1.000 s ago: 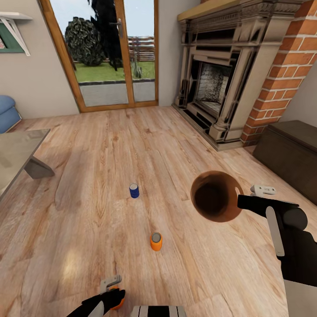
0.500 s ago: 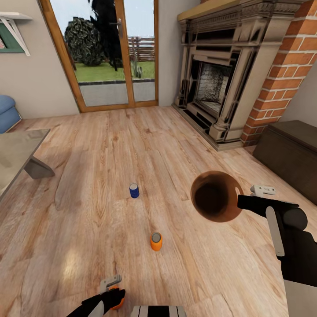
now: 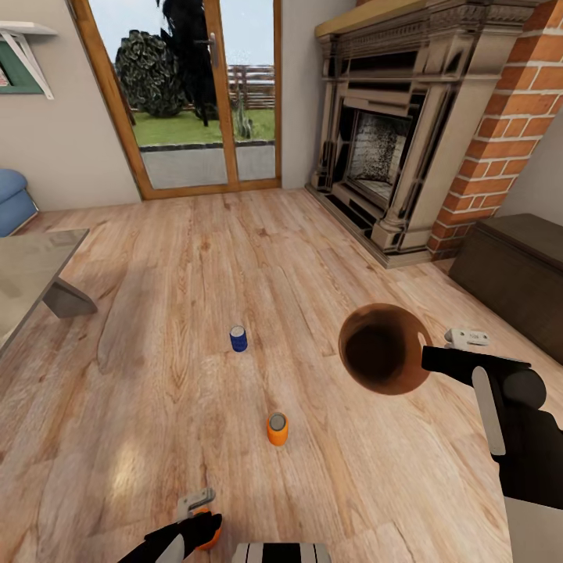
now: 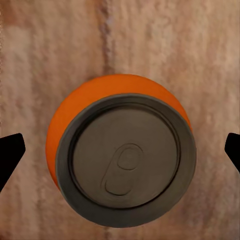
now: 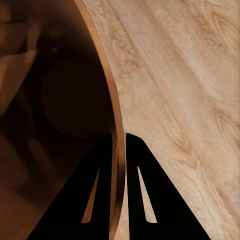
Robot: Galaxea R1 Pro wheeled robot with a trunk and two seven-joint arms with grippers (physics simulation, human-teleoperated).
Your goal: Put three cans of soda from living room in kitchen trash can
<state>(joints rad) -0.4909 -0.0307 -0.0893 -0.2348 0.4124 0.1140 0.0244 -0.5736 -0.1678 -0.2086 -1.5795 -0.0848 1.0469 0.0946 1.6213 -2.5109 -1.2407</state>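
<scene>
We see a round orange can with a grey metal top between our wide-open left pincer, while our right pincer pinches the smooth brown bin's rim.

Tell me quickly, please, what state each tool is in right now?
Left tool: open, fingers either side of an orange soda can, not touching it.
Right tool: shut on the trash can rim, one finger inside, one outside.

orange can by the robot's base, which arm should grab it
Left. The left gripper is open right over that orange can, fingertips on either side. The right gripper is shut on the bin rim, so it is busy.
</scene>
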